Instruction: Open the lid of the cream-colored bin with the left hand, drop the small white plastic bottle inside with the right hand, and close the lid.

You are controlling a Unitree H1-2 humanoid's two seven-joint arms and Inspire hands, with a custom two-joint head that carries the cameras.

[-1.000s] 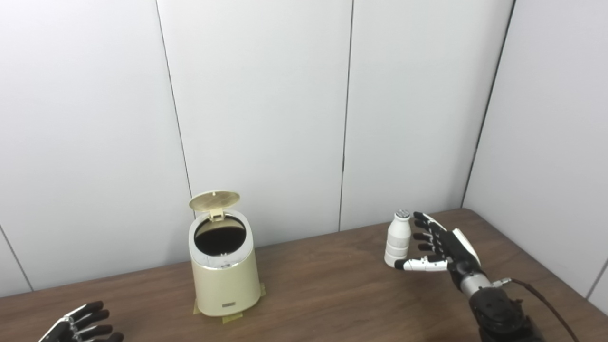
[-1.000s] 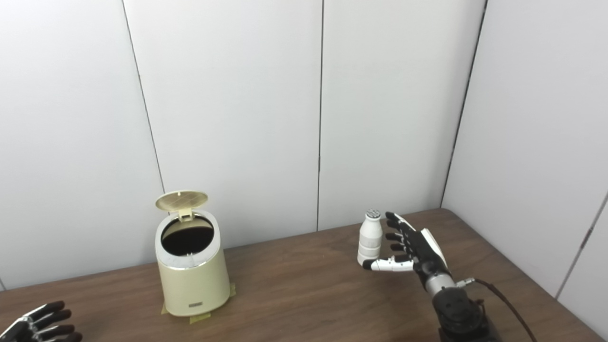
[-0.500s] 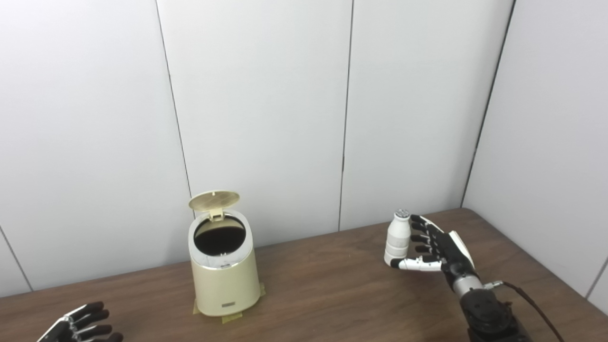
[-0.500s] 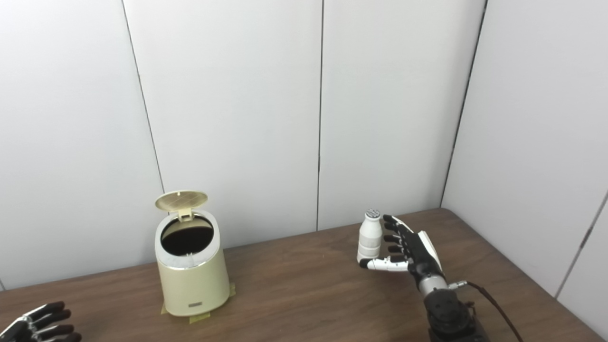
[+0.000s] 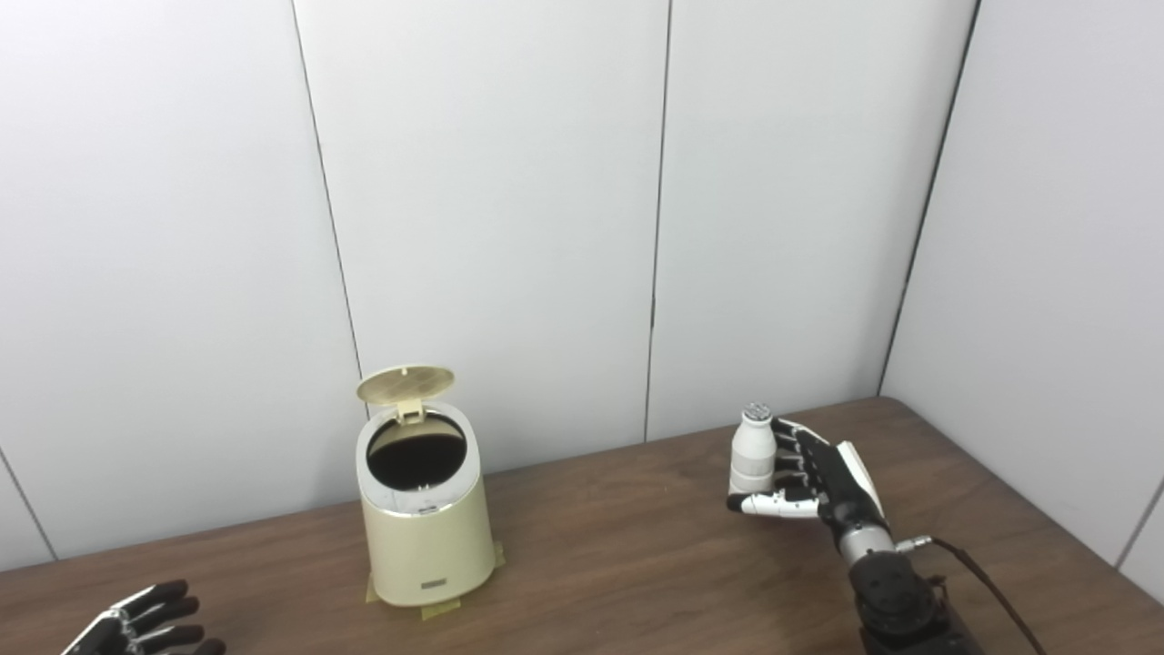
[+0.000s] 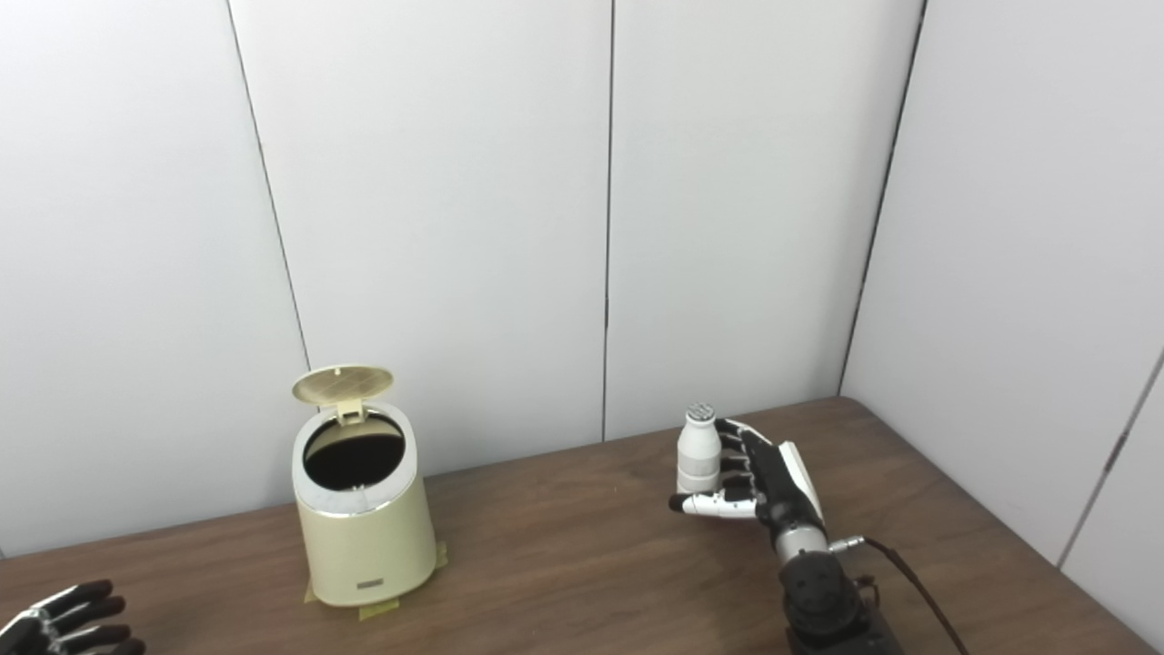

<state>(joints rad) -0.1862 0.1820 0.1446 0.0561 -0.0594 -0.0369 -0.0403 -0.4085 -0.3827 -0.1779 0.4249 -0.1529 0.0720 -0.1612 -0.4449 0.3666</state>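
The cream-colored bin (image 5: 426, 537) stands on the table at centre left. Its round lid (image 5: 405, 385) is tipped up at the back and the dark opening shows. The small white plastic bottle (image 5: 753, 450) stands upright on the table at the right. My right hand (image 5: 823, 478) is closing around it. The fingers lie against its right side and the thumb crosses in front of its base. My left hand (image 5: 136, 623) is open and empty, low at the bottom left edge, well away from the bin.
The brown wooden table (image 5: 618, 564) ends at a rounded far right corner near the white wall panels. Yellow tape (image 5: 441, 608) marks the bin's base. A dark cable (image 5: 987, 582) trails from my right wrist.
My right hand has moved left and closer to the bottle, so the thumb and fingers now flank it. The view has shifted slightly. The bin, lid and left hand stay put.
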